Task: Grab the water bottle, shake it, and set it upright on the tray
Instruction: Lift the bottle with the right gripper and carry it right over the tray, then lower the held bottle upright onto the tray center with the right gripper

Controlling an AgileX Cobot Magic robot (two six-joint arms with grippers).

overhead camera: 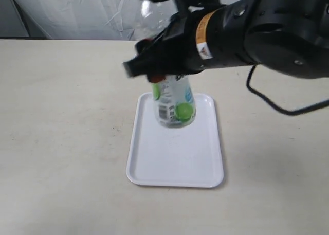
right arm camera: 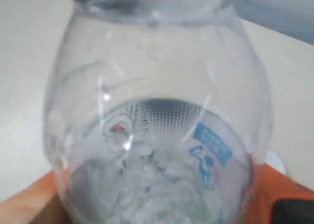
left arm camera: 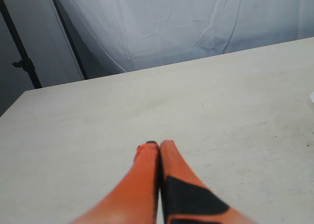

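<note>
Our right claw (overhead camera: 165, 73) pinches the clear plastic water bottle (overhead camera: 176, 105) over the twelve-o'clock end of the flat white tray (overhead camera: 175, 179); we judge standing it remains.

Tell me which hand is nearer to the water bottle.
Right. The right hand grips the water bottle; the left hand is shut over the table, with no bottle in its view.
</note>
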